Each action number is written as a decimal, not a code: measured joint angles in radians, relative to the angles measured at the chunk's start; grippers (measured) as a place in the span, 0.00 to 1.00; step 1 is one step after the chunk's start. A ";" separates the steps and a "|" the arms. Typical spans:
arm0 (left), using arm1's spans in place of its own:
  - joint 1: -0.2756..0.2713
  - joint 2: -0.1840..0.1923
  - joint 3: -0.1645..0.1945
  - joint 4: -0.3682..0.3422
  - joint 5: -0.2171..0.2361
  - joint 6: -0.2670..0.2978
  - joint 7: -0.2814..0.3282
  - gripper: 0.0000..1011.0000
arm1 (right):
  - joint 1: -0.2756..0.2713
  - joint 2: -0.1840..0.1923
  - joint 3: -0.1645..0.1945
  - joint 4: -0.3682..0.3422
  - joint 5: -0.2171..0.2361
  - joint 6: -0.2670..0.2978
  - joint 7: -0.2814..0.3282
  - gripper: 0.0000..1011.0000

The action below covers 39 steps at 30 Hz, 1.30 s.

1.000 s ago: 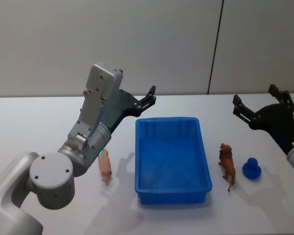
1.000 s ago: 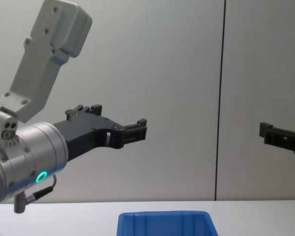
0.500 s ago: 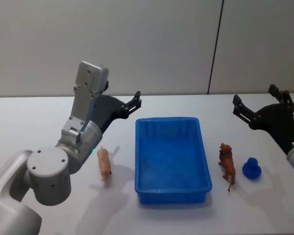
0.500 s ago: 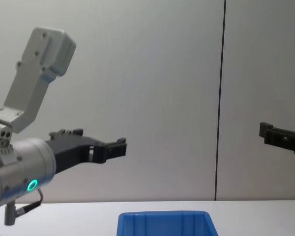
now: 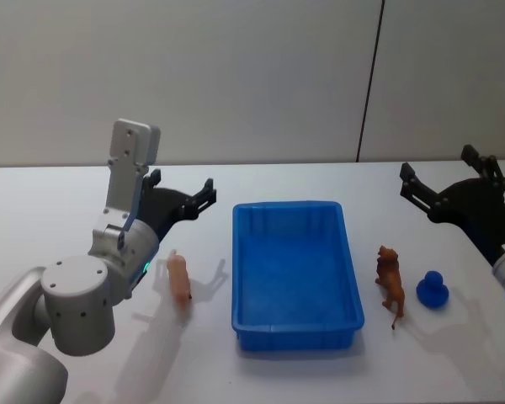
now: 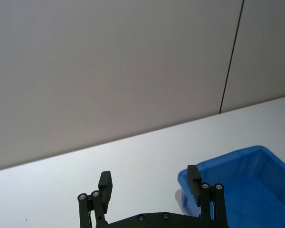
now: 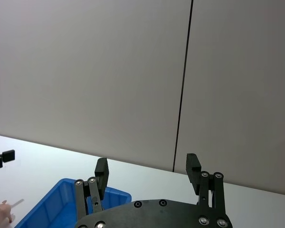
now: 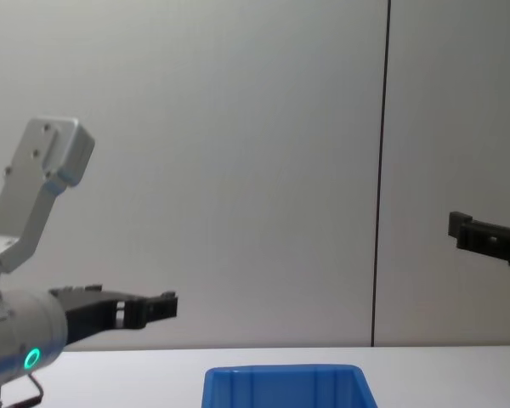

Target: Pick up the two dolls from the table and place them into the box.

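Left gripper (image 5: 183, 187), fingers apart, hovers over plain white bench (image 5: 67, 210) beyond pink pig doll (image 5: 179, 282) | right gripper (image 5: 438, 164), fingers apart, raised at right | bright blue plastic bin (image 5: 288, 204) sits between pig and brown lion doll (image 5: 390, 280)

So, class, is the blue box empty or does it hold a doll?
Empty: the blue box is bare inside; the pink doll lies left of it, the brown doll right of it.

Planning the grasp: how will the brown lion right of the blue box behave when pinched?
The lion looks like moulded plastic: probably stiff and light. It seems to stand on thin legs, so a nudge from the right claw would likely tip it.
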 joint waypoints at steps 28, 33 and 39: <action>0.025 -0.014 -0.016 0.075 -0.123 0.121 0.060 0.99 | 0.000 0.000 0.000 0.000 0.000 0.000 0.000 0.99; 0.027 -0.019 -0.015 0.087 -0.132 0.140 0.064 0.99 | 0.000 0.000 0.000 0.000 0.000 0.000 0.000 0.99; 0.023 -0.030 -0.011 0.108 -0.134 0.159 0.065 0.99 | 0.000 0.000 0.000 0.000 0.000 0.000 0.000 0.99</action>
